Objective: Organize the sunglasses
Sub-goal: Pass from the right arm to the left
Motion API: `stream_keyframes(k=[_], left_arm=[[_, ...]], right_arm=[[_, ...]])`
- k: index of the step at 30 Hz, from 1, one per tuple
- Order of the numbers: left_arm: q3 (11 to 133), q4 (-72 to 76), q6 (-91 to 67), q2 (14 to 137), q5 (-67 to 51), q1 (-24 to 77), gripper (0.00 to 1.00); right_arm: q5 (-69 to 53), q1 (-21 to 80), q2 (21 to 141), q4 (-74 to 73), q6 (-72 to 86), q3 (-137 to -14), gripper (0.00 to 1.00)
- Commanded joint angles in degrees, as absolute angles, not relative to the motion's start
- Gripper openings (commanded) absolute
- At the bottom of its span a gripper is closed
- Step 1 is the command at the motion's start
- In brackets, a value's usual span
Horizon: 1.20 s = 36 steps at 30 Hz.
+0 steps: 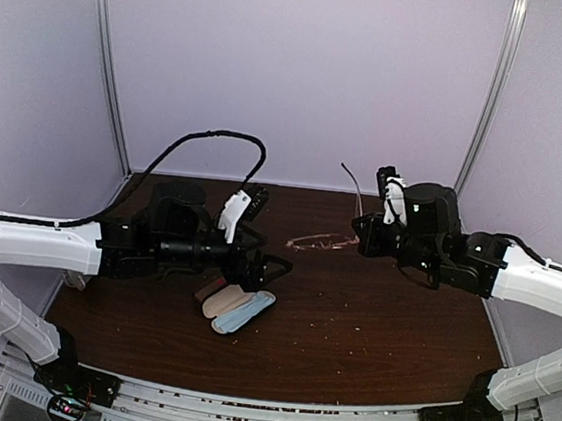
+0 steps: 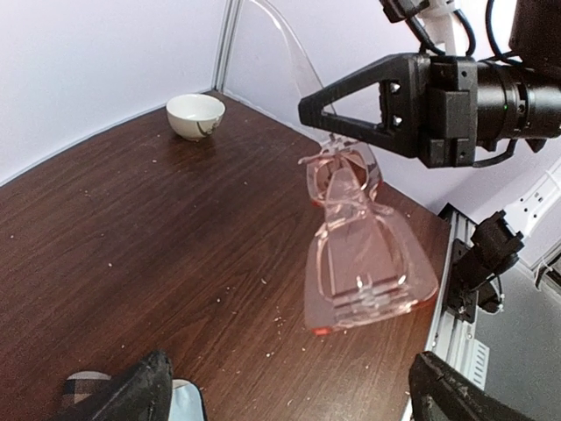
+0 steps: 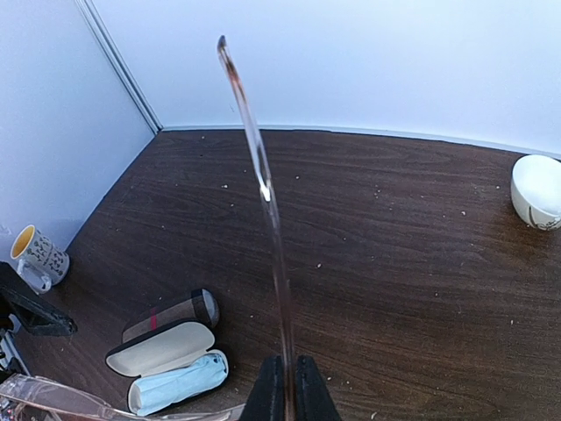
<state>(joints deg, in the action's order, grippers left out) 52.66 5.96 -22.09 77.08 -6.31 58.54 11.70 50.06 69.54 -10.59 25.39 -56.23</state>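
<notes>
One pair of sunglasses (image 2: 368,241), with a pale pinkish see-through frame, hangs between the two grippers (image 1: 320,242). My right gripper (image 3: 286,379) is shut on one slim temple arm (image 3: 263,189), which rises away from the fingers; it also appears as the thin temple arm (image 1: 352,183) at the back. From the left wrist, the right gripper (image 2: 331,123) pinches the glasses at their far end. My left gripper (image 2: 289,390) stands wide open just short of the glasses, nothing between its fingers (image 2: 131,395). It is left of the glasses as the left gripper (image 1: 270,267).
An open case (image 3: 162,348) with a pale lining and a light blue cloth (image 3: 180,381) lies beside a brown checked case (image 3: 171,314) at front left (image 1: 241,307). A white bowl (image 3: 536,189) and a patterned mug (image 3: 35,254) stand near the table's edges.
</notes>
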Motion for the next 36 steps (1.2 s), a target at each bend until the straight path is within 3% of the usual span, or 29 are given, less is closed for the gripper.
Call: stream_keyframes(k=[1, 15, 22, 30, 36], left_arm=[[54.0, 12.0, -25.0, 78.1, -10.3, 57.9, 0.97], [57.7, 18.3, -37.0, 83.0, -15.4, 57.5, 0.87], [58.2, 19.4, -45.3, 85.1, -13.6, 57.1, 0.73], [57.9, 21.4, -46.2, 86.6, -15.1, 57.0, 0.66], [58.1, 21.7, -45.7, 87.3, -15.8, 57.0, 0.49]], right_arm=[[11.3, 51.1, 69.7, -7.8, 26.6, -55.6, 0.0], [13.5, 52.8, 71.6, -7.0, 27.7, -56.2, 0.0], [15.4, 53.6, 72.1, -6.5, 27.6, -56.2, 0.0], [17.2, 53.6, 72.1, -6.6, 27.3, -56.2, 0.0], [16.9, 53.7, 72.2, -6.6, 27.2, -56.4, 0.0]])
